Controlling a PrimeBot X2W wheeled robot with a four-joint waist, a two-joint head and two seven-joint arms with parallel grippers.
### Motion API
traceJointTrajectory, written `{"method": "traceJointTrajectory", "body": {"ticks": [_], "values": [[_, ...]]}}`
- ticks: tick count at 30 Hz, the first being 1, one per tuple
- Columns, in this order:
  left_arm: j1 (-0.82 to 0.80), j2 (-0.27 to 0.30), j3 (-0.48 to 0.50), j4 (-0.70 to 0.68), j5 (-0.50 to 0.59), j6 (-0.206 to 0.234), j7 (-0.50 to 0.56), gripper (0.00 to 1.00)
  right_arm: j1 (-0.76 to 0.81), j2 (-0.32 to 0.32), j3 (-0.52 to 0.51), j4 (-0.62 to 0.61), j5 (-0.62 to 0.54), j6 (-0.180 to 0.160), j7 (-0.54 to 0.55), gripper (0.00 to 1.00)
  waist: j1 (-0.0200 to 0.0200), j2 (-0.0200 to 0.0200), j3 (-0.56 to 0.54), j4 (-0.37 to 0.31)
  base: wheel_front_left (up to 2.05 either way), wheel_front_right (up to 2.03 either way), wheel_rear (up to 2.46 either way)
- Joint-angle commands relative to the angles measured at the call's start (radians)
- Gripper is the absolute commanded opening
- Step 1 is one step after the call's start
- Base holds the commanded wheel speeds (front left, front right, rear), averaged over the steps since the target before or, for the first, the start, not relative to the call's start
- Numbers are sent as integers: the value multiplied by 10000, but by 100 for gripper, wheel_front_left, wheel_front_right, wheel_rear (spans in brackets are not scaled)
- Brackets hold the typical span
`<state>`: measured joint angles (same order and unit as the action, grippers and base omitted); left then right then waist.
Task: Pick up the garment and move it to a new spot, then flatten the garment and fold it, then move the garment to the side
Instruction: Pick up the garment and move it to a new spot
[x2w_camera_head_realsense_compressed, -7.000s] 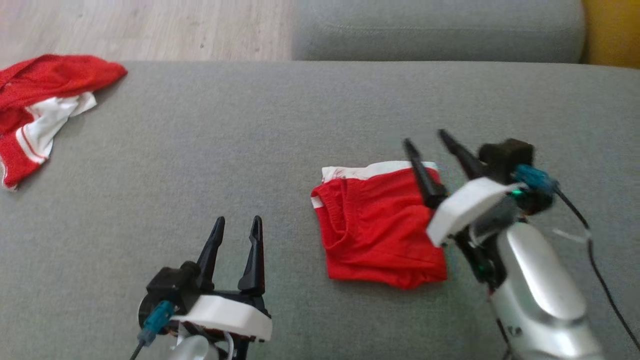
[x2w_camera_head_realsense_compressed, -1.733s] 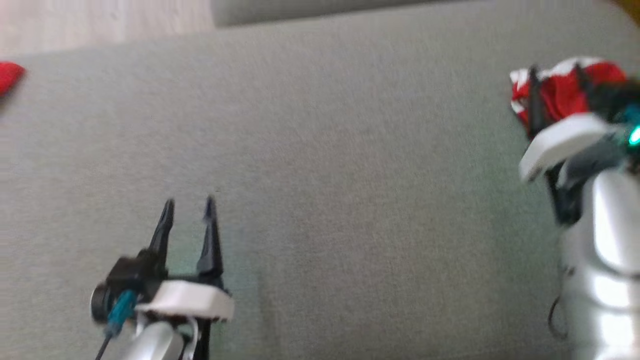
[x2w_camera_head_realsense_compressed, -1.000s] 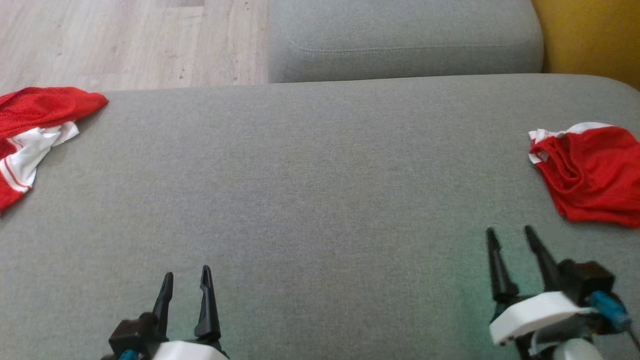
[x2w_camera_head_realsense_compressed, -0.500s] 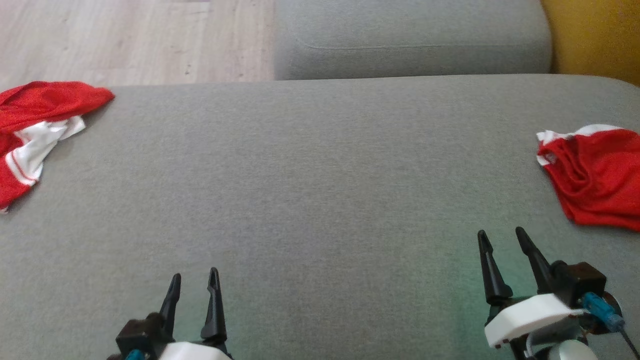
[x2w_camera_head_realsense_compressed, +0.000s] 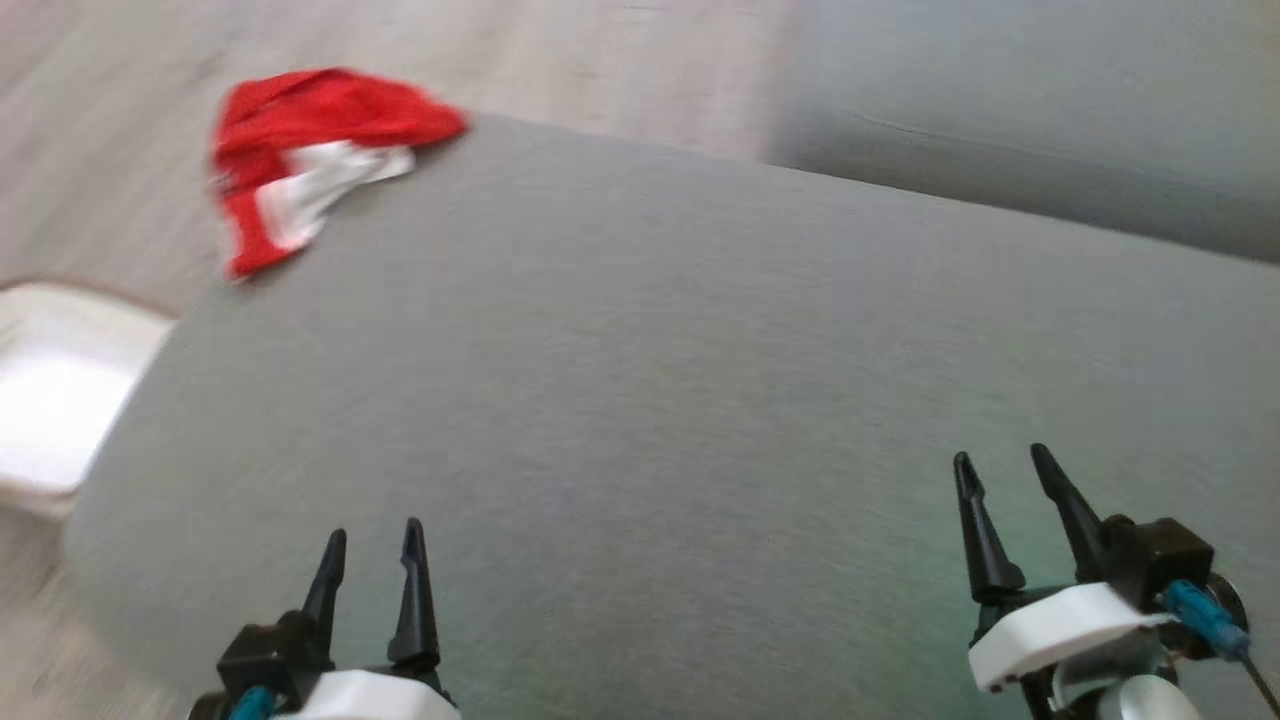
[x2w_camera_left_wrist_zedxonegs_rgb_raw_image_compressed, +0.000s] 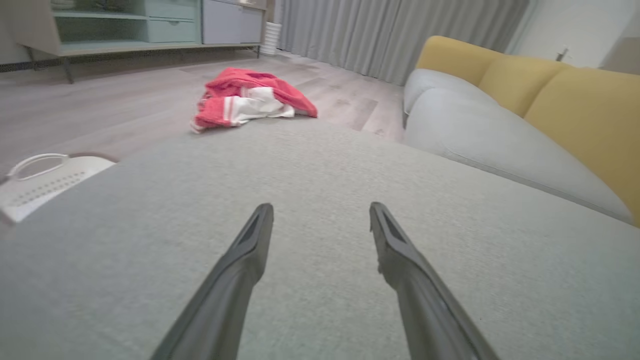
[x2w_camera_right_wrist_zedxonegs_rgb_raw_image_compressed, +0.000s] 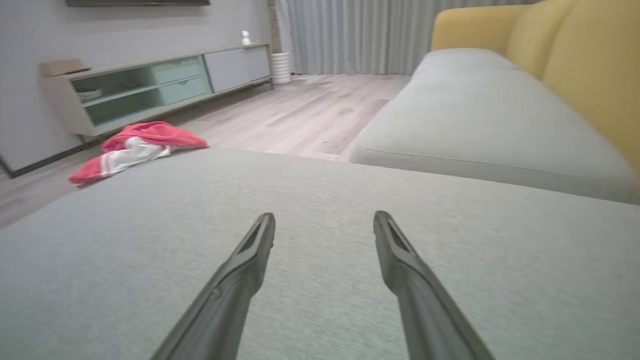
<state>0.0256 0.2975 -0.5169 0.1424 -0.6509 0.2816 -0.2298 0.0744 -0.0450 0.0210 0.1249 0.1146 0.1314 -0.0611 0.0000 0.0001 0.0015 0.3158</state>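
Head swung left since half second ago. My left pincer (x2w_camera_head_realsense_compressed: 375, 532) and right pincer (x2w_camera_head_realsense_compressed: 1001, 457) stay released, empty, over grey cushion (x2w_camera_head_realsense_compressed: 640, 380). Crumpled red-white garment (x2w_camera_head_realsense_compressed: 320, 150) far ahead-left of left pincer, at cushion corner. Likely fresh pick-up starting; long reach needed.

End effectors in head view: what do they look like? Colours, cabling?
The left end effector and right end effector match: two long, tapered black fingers on a white housing with a black block beside it. Each carries a blue connector; the right's feeds a dark cable. Right forearm is silver.
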Motion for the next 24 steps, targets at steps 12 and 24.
{"method": "traceJointTrajectory", "body": {"ticks": [12, 24], "values": [[283, 320, 1216, -1236, 55, 505, -252, 100, -968, -53, 1595, -259, -34, -7, 221, 100, 0, -1, 343, 2280, 0, 0, 0], [-547, 1290, 1929, -2132, 319, 415, 70, 100, -1080, -53, 1008, -969, -616, -7, 291, 100, 0, -1, 904, 2239, 0, 0, 0]]}}
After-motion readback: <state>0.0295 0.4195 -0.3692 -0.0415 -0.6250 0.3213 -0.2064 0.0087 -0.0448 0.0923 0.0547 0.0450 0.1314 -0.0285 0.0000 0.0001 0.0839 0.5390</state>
